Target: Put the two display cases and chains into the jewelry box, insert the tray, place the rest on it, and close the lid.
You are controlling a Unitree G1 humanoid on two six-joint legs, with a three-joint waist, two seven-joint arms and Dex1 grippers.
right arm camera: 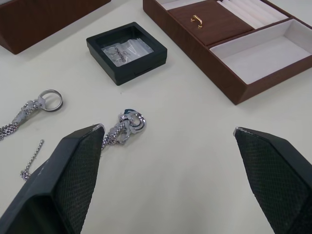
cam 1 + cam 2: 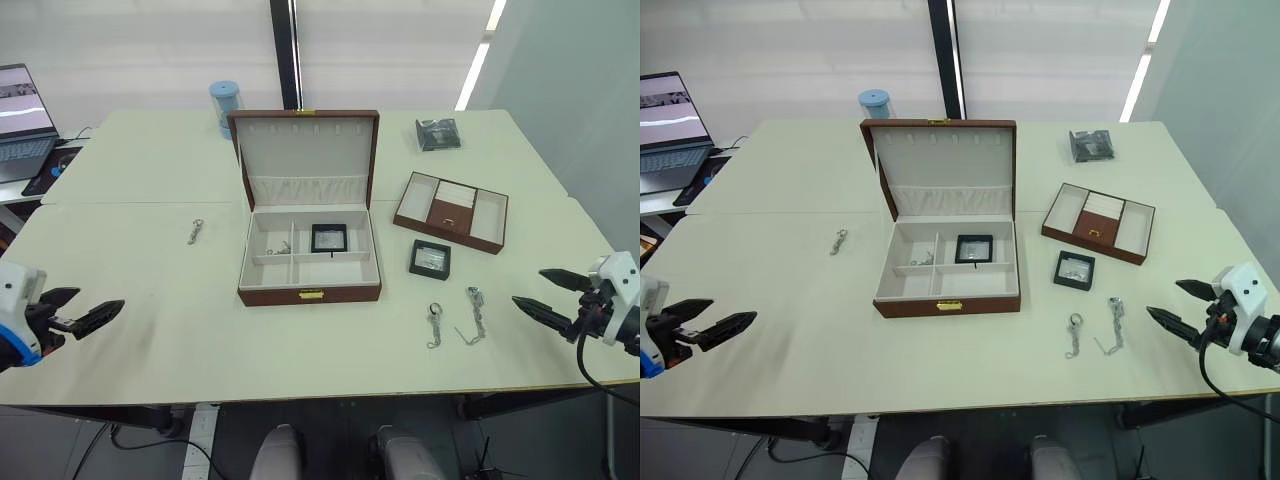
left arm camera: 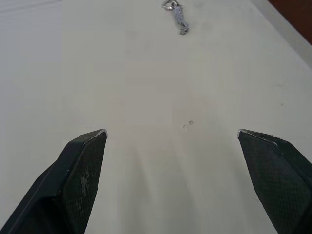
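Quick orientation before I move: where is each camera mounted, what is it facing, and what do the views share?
Left eye view: on the head, facing forward and down at the jewelry box; left gripper and right gripper show, both open.
Right eye view: same head, same scene, same two grippers.
Left wrist view: on the left wrist, along its open fingers toward a chain on the table.
Right wrist view: on the right wrist, over the display case and tray.
Shared: the case and tray appear in both eye views and the right wrist view.
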